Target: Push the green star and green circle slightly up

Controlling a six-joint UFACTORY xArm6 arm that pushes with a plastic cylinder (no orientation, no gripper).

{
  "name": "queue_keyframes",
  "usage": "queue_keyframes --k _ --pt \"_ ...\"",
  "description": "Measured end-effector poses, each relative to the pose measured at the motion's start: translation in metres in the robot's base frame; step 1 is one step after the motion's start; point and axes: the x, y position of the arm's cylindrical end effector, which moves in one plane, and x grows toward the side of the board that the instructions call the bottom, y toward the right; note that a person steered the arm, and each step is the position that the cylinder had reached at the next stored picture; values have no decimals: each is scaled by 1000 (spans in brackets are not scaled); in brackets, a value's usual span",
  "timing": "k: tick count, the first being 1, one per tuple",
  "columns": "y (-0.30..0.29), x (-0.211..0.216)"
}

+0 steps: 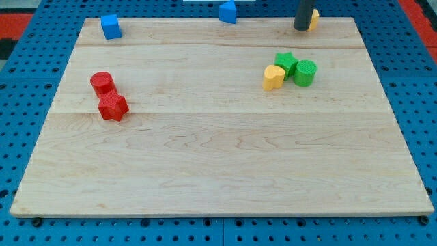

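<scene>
Green star (286, 62) is sitting in the surface's (218, 157) upper right part, pressing against the green circle (305, 72) just to its right and slightly lower. Yellow block (274, 77) is touching the star from the lower left, so the three are forming one tight cluster.

We are keeping our tool, a bare rod with nothing to open or close and holding nothing, at the view's top edge; my tip (301, 28) is resting well above the cluster, apart from both green blocks. A second yellow block (313, 18) is peeking out just behind the rod, right beside it.

Far left, the red cylinder (102, 83) and red star (113, 106) are touching. Two blue blocks are lying along the top edge: one at the left corner (110, 26), one near the middle (228, 11).
</scene>
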Motion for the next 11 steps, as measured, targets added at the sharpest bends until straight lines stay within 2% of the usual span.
queue_keyframes --k 2,4,6,7,8,9,10,11 --pt "-3 11" --pt "-27 55" --pt "-115 59" --pt "-117 117" --pt "-152 157" --pt "-145 201" --pt "-59 229" --pt "-17 184"
